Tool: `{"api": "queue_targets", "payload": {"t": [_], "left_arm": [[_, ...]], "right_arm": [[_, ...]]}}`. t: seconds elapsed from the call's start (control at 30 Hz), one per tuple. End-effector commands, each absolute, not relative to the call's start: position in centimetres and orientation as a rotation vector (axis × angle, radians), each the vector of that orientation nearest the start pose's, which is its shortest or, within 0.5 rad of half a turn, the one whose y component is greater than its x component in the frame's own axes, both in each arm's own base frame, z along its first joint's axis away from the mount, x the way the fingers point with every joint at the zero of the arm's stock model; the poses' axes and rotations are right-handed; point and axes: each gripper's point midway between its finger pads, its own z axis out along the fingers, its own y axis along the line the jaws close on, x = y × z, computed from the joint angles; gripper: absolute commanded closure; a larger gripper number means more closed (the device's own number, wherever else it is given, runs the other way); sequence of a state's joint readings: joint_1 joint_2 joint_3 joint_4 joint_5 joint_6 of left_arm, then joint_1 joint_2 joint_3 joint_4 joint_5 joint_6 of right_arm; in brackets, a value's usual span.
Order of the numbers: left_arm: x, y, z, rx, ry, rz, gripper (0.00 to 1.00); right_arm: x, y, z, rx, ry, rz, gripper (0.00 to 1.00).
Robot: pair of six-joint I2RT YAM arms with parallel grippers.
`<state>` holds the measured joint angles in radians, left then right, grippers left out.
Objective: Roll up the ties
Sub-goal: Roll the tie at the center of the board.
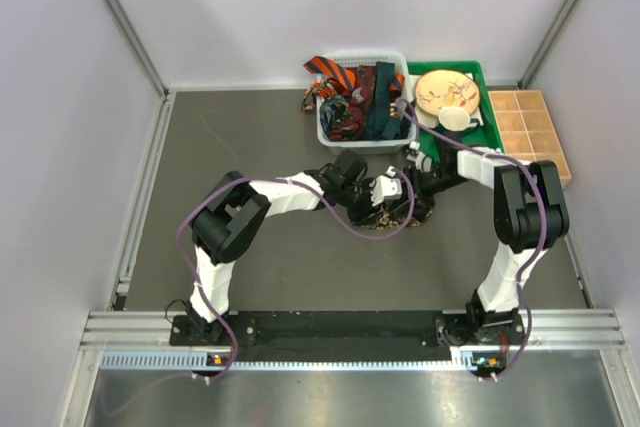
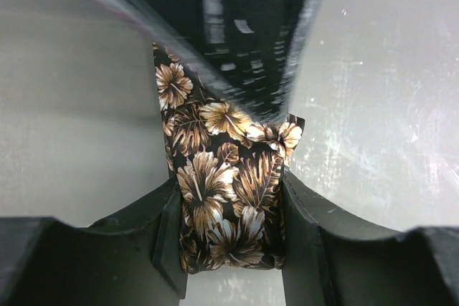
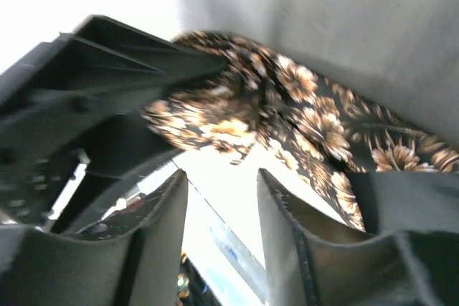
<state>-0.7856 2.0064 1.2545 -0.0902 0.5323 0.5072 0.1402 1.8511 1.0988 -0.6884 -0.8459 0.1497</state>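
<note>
On the grey table [image 1: 260,267], short of the white plastic mesh basket [image 1: 325,133] beyond both claws, a brown-and-black flower-print fabric necktie [image 2: 222,177] sits pinched in the left gripper [image 2: 229,231].
The right gripper [image 3: 219,202], jaws apart beside it, should tension the tail for an even coil.

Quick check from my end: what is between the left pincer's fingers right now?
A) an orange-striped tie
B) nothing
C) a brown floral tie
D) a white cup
C: the left wrist view shows the brown floral tie pinched between the two fingers of the left pincer.
</note>
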Motion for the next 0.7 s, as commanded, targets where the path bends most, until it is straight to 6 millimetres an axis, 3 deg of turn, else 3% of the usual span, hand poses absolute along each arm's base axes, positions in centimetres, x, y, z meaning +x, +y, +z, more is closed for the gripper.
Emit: {"api": "queue_targets", "payload": {"t": [0.0,0.17,0.4,0.5,0.6,0.67], "left_arm": [[25.2,-33.2,-2.5,1.741,2.15,-0.662,0.91],[25.3,-33.9,-2.4,1.736,2.142,-0.666,0.85],[25.3,-34.4,-2.3,1.736,2.134,-0.693,0.82],[25.3,-34.5,-2.3,1.736,2.137,-0.7,0.78],[25.0,-34.5,-2.2,1.743,2.13,-0.718,0.72],[25.0,-34.6,-2.0,1.74,2.135,-0.729,0.6]], "right_arm": [[29.9,19.5,8.7,-0.168,2.651,1.4,0.56],[30.1,21.6,7.2,-0.177,2.691,1.387,0.55],[30.1,22.8,4.8,-0.147,2.75,1.379,0.56],[29.7,22.5,3.8,-0.152,2.782,1.335,0.7],[29.7,21.7,2.7,-0.159,2.832,1.245,1.0],[29.7,21.1,2.3,-0.158,2.853,1.193,1.0]]}}
